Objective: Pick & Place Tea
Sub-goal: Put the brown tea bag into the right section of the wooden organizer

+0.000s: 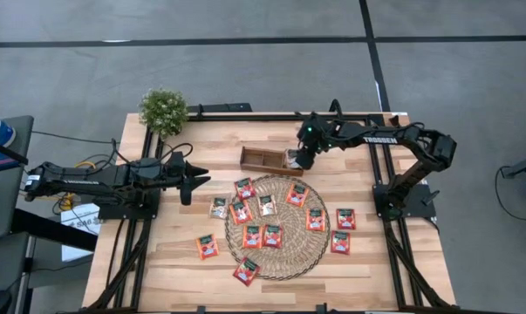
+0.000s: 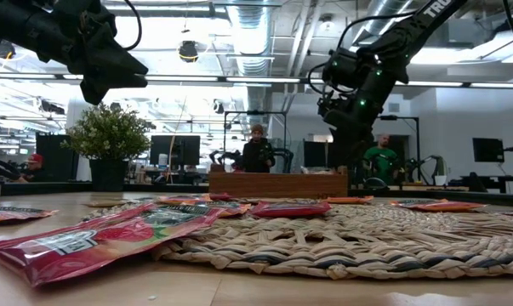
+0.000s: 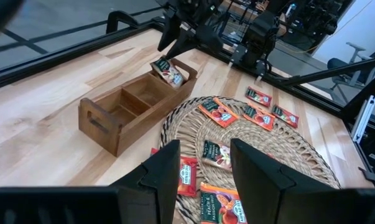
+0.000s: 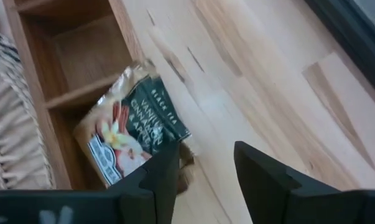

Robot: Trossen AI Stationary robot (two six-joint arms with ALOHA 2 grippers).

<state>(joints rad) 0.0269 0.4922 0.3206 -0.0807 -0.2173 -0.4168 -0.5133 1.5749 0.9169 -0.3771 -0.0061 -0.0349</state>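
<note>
On the left of the table, beside the small potted plant [image 1: 164, 111], the left gripper [image 1: 193, 177] hangs above bare wood with its fingers parted and nothing between them; it waits well clear of the work.

Further right, the round woven mat [image 1: 277, 262] carries most of the tea sachets [image 1: 272, 235], mainly red-orange with a few pale ones; several lie off the mat on the wood, to its left and right.

Behind the mat stands the wooden divided tray [image 1: 256, 160]. In its right-end compartment a pale vanilla tea sachet [image 4: 134, 132] leans tilted against the end wall, one corner sticking up over the rim rather than lying flat. The right gripper [image 1: 303, 160] is directly above that compartment, its fingers [image 4: 268, 180] apart and not touching the sachet, so the packet looks released.

The step in hand appears to be the end of a placement. To finish it well, the right arm should rise straight up so neither finger catches the raised corner and drags the sachet out. Because the sachet sits propped, the next one would go better into a free compartment, lowered edge-first.
</note>
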